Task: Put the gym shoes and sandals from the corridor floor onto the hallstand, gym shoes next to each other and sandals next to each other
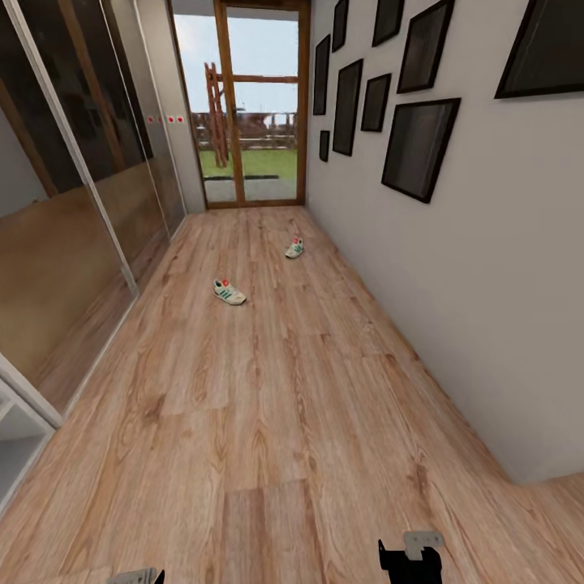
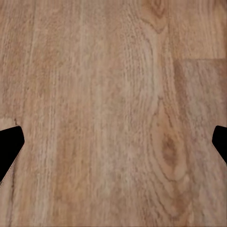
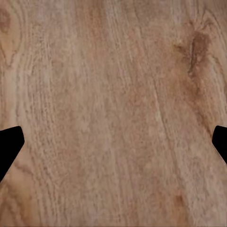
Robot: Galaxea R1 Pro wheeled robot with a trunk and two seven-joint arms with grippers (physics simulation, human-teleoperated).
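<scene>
gym shoes lie out on the corridor floor (image 1: 268,422), two of them, well apart from each other. the nearer gym shoe (image 1: 229,292) sits about mid-corridor, off-white with green stripes and a red spot at the tongue, lying at an angle across the planks. the farther gym shoe (image 1: 294,248) rests closer to the white wall (image 1: 487,268) on the right, up toward the glass door (image 1: 258,105). both are far ahead of the robot, nothing touching them.

the floor is light brown wood plank with strong grain and knots, running the whole length of the hall. dark picture frames (image 1: 418,146) hang in a cluster along the right wall. on the left, tall sliding mirror panels (image 1: 73,203) reflect the planks, and a bit of a pale white shelf unit (image 1: 16,438) pokes in at the lower left corner. through the door i can see grass and a wooden fence outside.

down at the bottom edge, the right gripper (image 1: 412,556) shows as a dark block with a grey plate; a sliver of the left gripper (image 1: 139,577) shows too. from each wrist camera the left gripper (image 2: 113,146) and the right gripper (image 3: 113,146) have their black fingertips (image 2: 9,146) spread wide to the sides, open and holding nothing, with bare planks below them.
</scene>
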